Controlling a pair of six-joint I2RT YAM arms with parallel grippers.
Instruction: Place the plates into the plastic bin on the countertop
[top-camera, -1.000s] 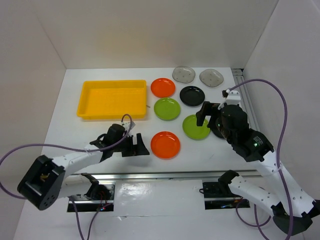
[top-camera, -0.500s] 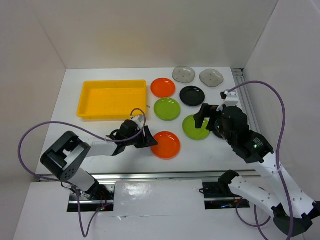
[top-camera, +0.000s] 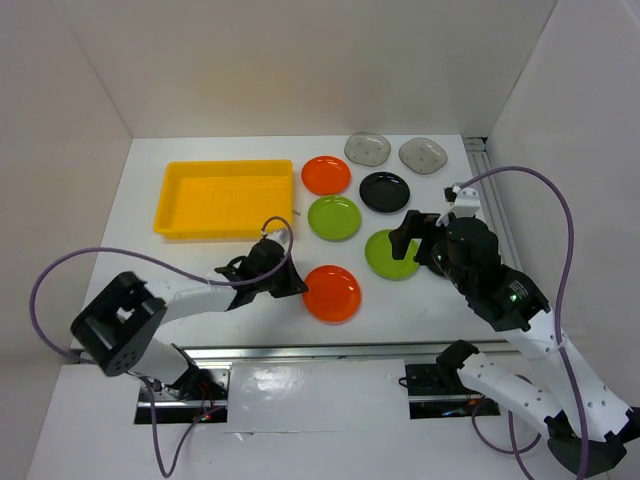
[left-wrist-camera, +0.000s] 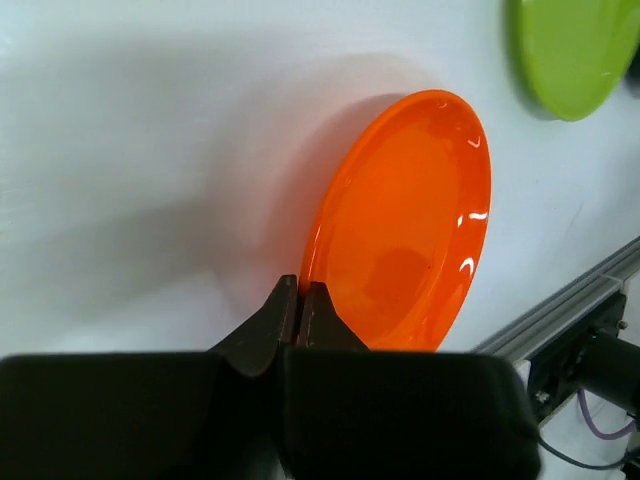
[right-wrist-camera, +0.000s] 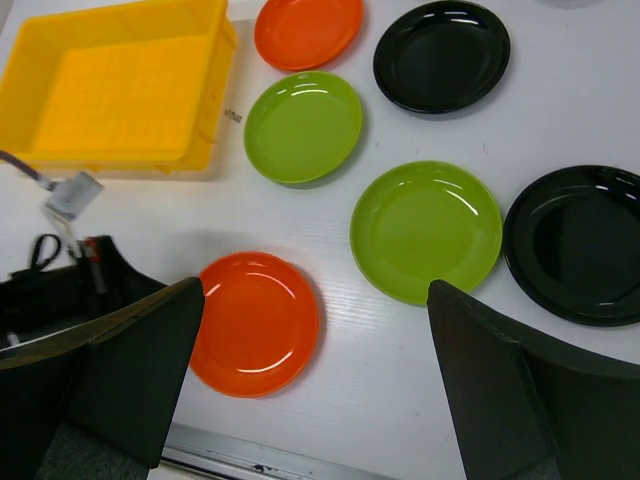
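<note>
The near orange plate lies on the white countertop by the front rail. My left gripper is shut on its left rim, one finger over the dish and one outside it. My right gripper hovers open above the plates with nothing between its fingers. Laid out behind are two lime green plates, a second orange plate, a black plate and two smoky-grey plates. Another black plate is largely under the right arm. The yellow plastic bin holds nothing.
A metal rail runs along the front edge, and another along the right side. White walls close in the back and both sides. Purple cables loop off both arms.
The left gripper slid right to the near orange plate and went from open to shut on its rim. The right arm barely shifted and stayed open.
</note>
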